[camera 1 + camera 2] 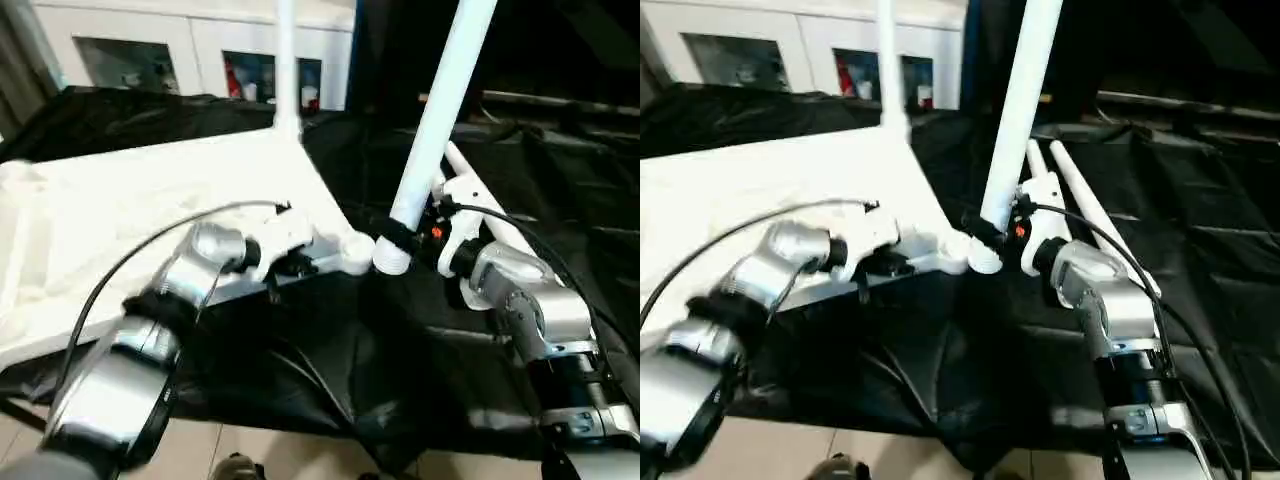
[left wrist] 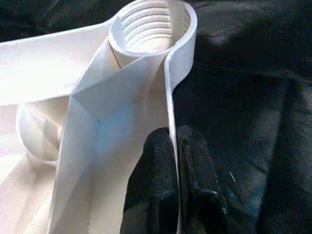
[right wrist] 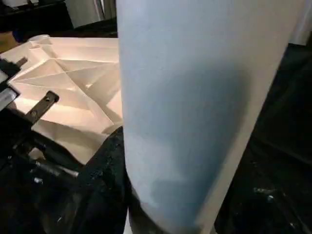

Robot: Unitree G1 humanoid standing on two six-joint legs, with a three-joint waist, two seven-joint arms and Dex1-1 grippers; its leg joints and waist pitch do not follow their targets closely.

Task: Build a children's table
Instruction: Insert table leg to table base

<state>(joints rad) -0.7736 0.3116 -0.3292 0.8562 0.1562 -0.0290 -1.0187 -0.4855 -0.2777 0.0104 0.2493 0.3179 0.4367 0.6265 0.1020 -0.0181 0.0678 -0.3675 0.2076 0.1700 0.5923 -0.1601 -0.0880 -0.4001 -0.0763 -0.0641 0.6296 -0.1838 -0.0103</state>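
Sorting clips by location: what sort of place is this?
Probably an indoor lab or demo room: white cabinets with glass-fronted compartments behind, and a work surface draped in black cloth holding the tabletop.

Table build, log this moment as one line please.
left gripper: shut on tabletop rim | right gripper: holding leg beside corner socket | one leg already upright

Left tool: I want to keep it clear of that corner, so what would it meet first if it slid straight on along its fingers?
Most likely the threaded corner socket of the tabletop. The left tool is pinched on the tabletop's rim wall, and that wall runs straight ahead into the socket; depth is hard to judge.
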